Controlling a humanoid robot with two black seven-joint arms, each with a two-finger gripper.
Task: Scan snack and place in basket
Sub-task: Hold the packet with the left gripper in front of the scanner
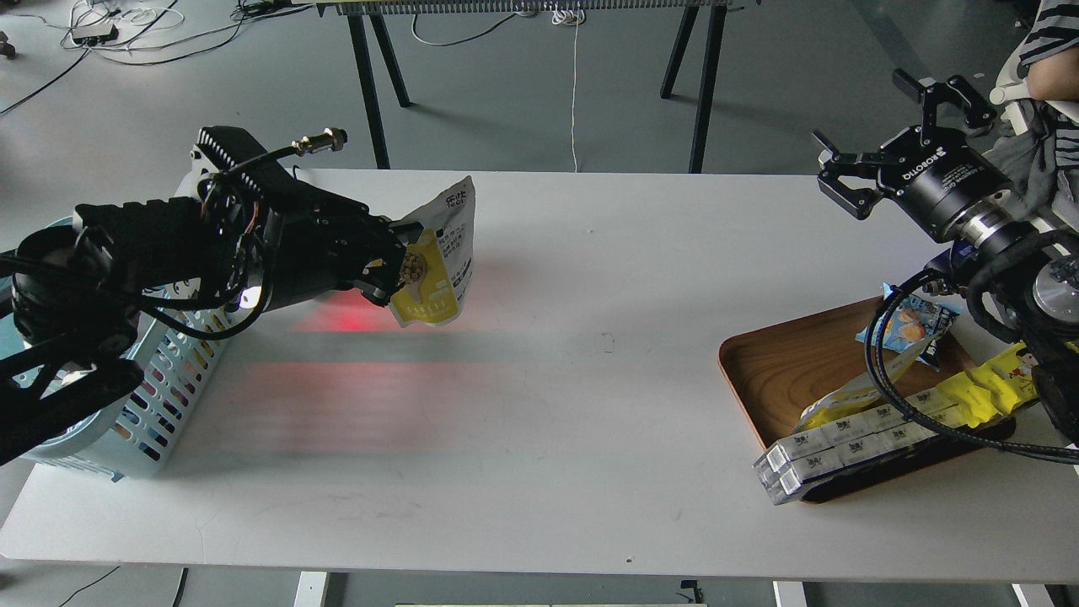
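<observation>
My left gripper (pixel 403 261) is shut on the snack (pixel 442 253), a small pouch with a yellow lower part and a printed white back. It holds the pouch above the white table, just right of the light blue basket (pixel 160 396). My left arm hides much of the basket. Red light falls on the table under and in front of the pouch. My right gripper (pixel 836 175) is open and empty, raised at the table's back right edge, behind the brown tray.
A brown wooden tray (pixel 780 367) at the right holds a long yellow packet (pixel 982 389), a small blue packet (pixel 915 324) and white boxes (pixel 830 451). A person's arm (pixel 1054 72) shows at the top right. Table legs stand behind.
</observation>
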